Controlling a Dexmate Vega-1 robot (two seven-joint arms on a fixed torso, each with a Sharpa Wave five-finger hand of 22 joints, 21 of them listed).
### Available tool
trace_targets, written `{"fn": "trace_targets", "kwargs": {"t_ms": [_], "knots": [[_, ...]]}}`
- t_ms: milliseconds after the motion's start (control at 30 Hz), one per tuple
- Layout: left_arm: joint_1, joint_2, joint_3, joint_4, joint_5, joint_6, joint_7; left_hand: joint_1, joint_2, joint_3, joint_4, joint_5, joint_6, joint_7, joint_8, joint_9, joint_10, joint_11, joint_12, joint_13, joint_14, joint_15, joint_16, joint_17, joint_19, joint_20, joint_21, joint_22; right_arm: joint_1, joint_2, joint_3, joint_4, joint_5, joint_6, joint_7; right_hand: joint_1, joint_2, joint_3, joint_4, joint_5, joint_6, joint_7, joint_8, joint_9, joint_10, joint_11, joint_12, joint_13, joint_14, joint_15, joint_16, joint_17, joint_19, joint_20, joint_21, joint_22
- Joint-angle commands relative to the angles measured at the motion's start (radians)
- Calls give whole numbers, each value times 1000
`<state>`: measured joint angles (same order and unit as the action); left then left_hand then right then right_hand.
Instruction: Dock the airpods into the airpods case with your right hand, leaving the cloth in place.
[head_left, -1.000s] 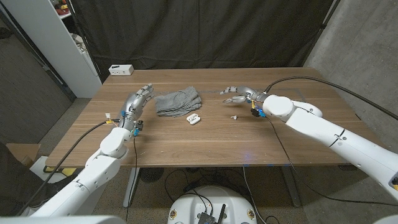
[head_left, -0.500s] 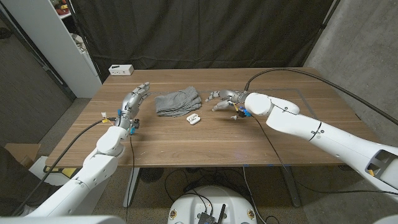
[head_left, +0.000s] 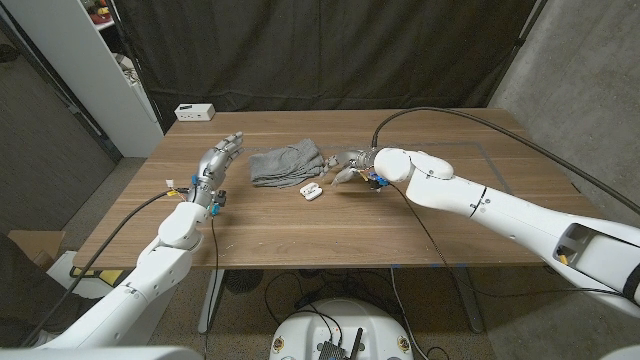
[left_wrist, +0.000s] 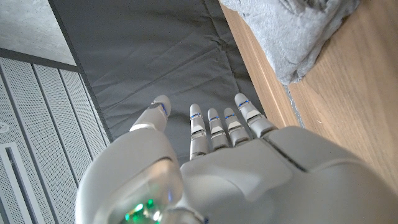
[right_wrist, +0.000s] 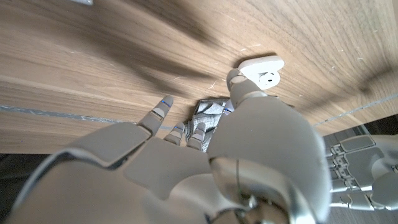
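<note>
The white airpods case (head_left: 310, 190) lies open on the wooden table (head_left: 300, 235), just in front of the grey crumpled cloth (head_left: 287, 163). My right hand (head_left: 348, 163) hovers just right of the case and beside the cloth's right end, fingers loosely spread and nothing seen in them. In the right wrist view the thumb tip of that hand (right_wrist: 205, 155) comes close to the open case (right_wrist: 261, 65). My left hand (head_left: 218, 160) stands left of the cloth with fingers straight and apart, empty. The left wrist view has that hand (left_wrist: 211, 162) with the cloth (left_wrist: 292, 31) beyond it.
A small white box (head_left: 194, 112) sits at the table's far left corner. A white shelf unit (head_left: 85, 70) stands off the table's left side, and a dark curtain (head_left: 320, 50) hangs behind. My right forearm (head_left: 470, 195) crosses the table's right half.
My right hand has swept left, from the table's middle right toward the case and cloth. The small earbud seen near the right wrist is now covered by the arm. The left hand barely moved.
</note>
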<state>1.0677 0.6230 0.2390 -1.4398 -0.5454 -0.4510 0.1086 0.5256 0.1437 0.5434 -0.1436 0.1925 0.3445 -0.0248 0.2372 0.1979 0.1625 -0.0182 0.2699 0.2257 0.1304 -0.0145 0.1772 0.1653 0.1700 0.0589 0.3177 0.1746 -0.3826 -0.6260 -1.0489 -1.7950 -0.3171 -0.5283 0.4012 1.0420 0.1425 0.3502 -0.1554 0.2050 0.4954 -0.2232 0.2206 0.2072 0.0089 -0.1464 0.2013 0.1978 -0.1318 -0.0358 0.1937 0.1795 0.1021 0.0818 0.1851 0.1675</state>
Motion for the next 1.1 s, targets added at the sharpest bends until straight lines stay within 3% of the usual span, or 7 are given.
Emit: {"fn": "trace_targets", "kwargs": {"t_ms": [33, 433, 767, 1100], "knots": [[2, -6, 5, 5, 4, -4, 6, 6, 6, 5, -5, 8, 11, -2, -1, 5, 7, 3, 2, 3, 3, -2, 6, 4, 6, -1, -4, 3, 87, 105, -73, 135, -79, 3, 116, -11, 2, 3, 7, 2, 14, 0, 2, 3, -1, -2, 4, 2, 1, -2, 4, 2, 3, -6, 6, 2], [3, -12, 7, 16, -2, -5, 7, 6, 3, 1, -7, 9, 13, 2, -5, 6, 10, 4, 1, 4, 4, -2, 6, 4, 9, 0, -8, 4, 144, 171, -102, 214, -76, -23, 180, -26, 2, -5, 13, 3, -23, 2, -21, -3, -24, 17, -4, 4, -11, 8, 1, 3, 3, -6, 6, 3], [-21, -23, 16, 50, -9, -16, -14, 6, 2, -2, -8, 10, 19, 2, -6, 7, 13, 7, 1, 5, 11, -4, 8, 4, 12, 1, -12, 4, 154, 153, -91, 168, -58, -30, 190, -43, 4, -12, 19, 5, -46, 2, -30, -3, -14, 31, 3, 5, 11, 17, 10, 3, 20, 1, 11, 3], [-20, -29, 18, 62, -15, -26, -19, 6, 3, -3, -8, 12, 17, 2, -10, 7, 16, 4, 1, 6, 14, -4, 8, 4, 14, 2, -16, 5, 174, 191, -110, 222, -43, 23, 194, -45, 1, -13, 16, 5, -43, 2, -27, -3, -14, 26, 3, 6, 20, 15, 11, 2, 27, 0, 12, 2]]}}
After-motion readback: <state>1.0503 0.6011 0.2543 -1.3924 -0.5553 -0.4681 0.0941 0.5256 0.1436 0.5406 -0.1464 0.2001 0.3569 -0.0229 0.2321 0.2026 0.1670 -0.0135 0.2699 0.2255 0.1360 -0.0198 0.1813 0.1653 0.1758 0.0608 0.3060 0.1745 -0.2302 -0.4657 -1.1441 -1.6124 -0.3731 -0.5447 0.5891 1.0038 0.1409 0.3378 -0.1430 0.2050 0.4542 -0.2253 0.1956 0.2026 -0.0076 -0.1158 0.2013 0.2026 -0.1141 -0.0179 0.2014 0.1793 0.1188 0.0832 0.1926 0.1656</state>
